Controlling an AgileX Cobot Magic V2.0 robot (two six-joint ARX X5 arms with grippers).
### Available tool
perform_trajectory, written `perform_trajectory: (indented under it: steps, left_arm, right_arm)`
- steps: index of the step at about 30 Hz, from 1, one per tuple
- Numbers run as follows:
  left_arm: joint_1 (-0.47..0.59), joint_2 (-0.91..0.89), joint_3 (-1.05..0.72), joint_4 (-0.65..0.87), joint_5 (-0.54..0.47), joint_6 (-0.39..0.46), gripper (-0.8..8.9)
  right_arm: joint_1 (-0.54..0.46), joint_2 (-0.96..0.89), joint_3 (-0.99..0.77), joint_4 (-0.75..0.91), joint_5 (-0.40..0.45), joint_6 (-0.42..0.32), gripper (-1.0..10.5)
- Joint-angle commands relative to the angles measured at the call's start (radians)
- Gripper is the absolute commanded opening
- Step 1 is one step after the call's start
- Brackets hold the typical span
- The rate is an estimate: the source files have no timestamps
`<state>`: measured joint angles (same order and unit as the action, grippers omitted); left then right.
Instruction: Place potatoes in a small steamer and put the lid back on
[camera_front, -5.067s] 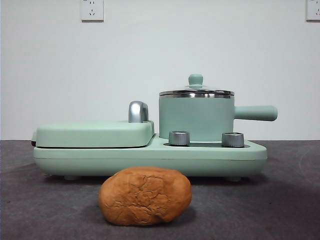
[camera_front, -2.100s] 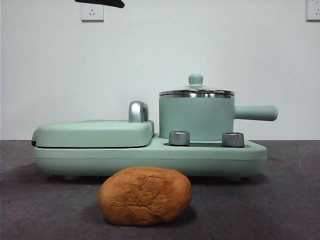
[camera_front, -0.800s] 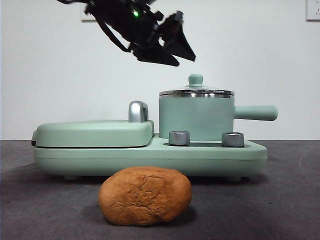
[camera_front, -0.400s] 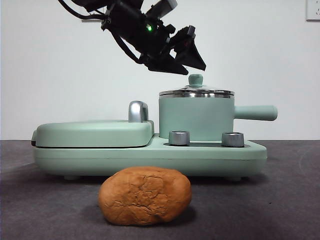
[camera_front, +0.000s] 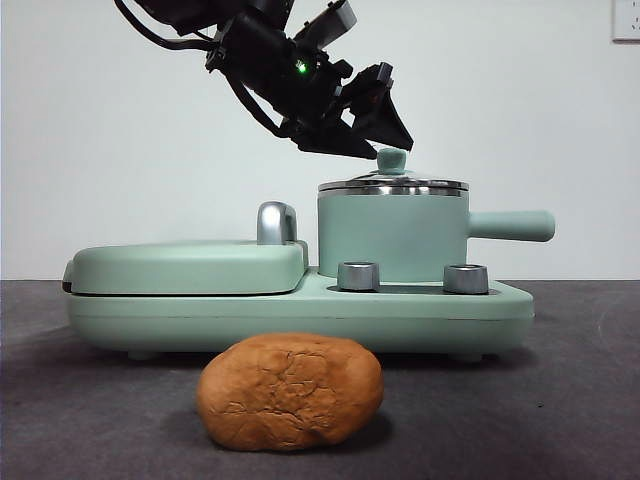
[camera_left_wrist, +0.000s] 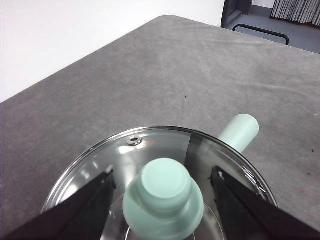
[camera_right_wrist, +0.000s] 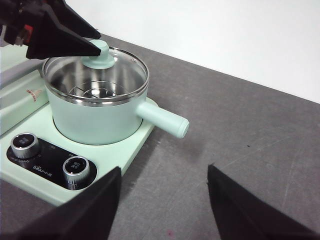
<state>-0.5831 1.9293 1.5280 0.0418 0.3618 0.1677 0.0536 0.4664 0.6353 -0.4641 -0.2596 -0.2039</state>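
The left hand (camera_left_wrist: 162, 187) is spread open, one black jaw on either side of the mint-green knob of the lid (camera_left_wrist: 150, 155), neither jaw touching it in the left wrist view. In the front view this hand (camera_front: 385, 130) reaches in from the upper left, its dark arm slanting down and its pointed tips level with the knob above the lid (camera_front: 392, 184).

The lid is round clear glass with a shiny steel rim, and it sits closed on the small steamer (camera_front: 392, 235), a mint-green cylindrical pot with a straight side handle pointing away from the arm. Through the glass in the right wrist view a steel inside shows in the small steamer (camera_right_wrist: 95, 117).

The pot stands on a mint-green cooker base (camera_front: 300, 315) with two steel dials (camera_front: 358, 276) in front of it. Beside it lies a flat hinged griddle cover (camera_front: 185, 268) with a chrome handle (camera_front: 276, 222).

The potato (camera_front: 290, 391), orange-brown, lumpy and cracked, lies on the grey counter (camera_front: 560, 400) in front of the base, apart from it.

The right hand (camera_right_wrist: 162, 200) hangs open, well clear of the pot, over bare counter.
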Motion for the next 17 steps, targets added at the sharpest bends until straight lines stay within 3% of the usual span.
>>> perform_trajectory:
  steps: [1,17]
  left_arm:
    - [-0.008,0.027,0.024,0.012,-0.002,-0.004,3.12]
    - [-0.008,0.056,0.024,0.056,-0.002,-0.005,3.04]
  right_arm:
    - [0.004,0.003,0.019,0.006,-0.002,0.013,2.7]
    - [0.004,0.003,0.019,0.005,-0.002,0.014,2.7]
